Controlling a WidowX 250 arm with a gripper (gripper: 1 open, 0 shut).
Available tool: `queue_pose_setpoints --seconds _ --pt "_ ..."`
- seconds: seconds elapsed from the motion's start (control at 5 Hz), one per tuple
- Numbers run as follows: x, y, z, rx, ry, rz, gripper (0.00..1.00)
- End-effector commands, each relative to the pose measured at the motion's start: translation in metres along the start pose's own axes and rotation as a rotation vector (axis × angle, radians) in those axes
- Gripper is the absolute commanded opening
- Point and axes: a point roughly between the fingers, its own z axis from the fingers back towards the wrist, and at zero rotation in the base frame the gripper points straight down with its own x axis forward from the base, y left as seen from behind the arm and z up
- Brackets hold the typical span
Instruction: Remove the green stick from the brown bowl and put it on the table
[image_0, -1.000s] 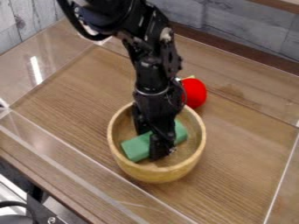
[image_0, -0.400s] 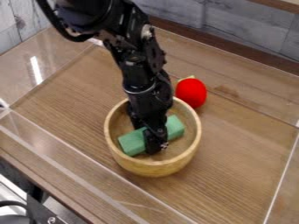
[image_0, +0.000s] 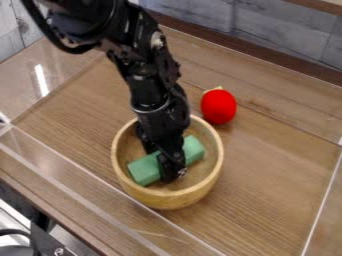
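Note:
The brown bowl (image_0: 201, 187) sits on the table (image_0: 94, 110) near its front edge. Inside it lies the green stick (image_0: 147, 167), a mint-green bar stretched across the bowl's floor, its right end (image_0: 195, 148) showing past the arm. My black gripper (image_0: 170, 165) reaches straight down into the bowl and is shut on the middle of the green stick. The stick still looks low inside the bowl; whether it rests on the bottom I cannot tell.
A small red ball (image_0: 219, 105) lies on the table just behind and right of the bowl. Clear acrylic walls (image_0: 47, 165) border the table at the left and front. The black arm (image_0: 127, 50) leans in from the upper left.
The arm has swung to the left, and the bowl and green stick have shifted slightly left with it. The gripper has stayed shut on the stick.

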Motion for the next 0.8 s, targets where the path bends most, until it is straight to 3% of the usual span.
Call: queue_pose_setpoints --seconds 0.0,0.4,0.6 --pt "-0.004 -0.011 0.0 -0.018 0.022 0.001 0.0" --pt "0.011 -0.01 0.003 -0.028 0.026 -0.004 0.0" --pt "0.01 -0.013 0.003 -0.033 0.026 -0.012 0.0"
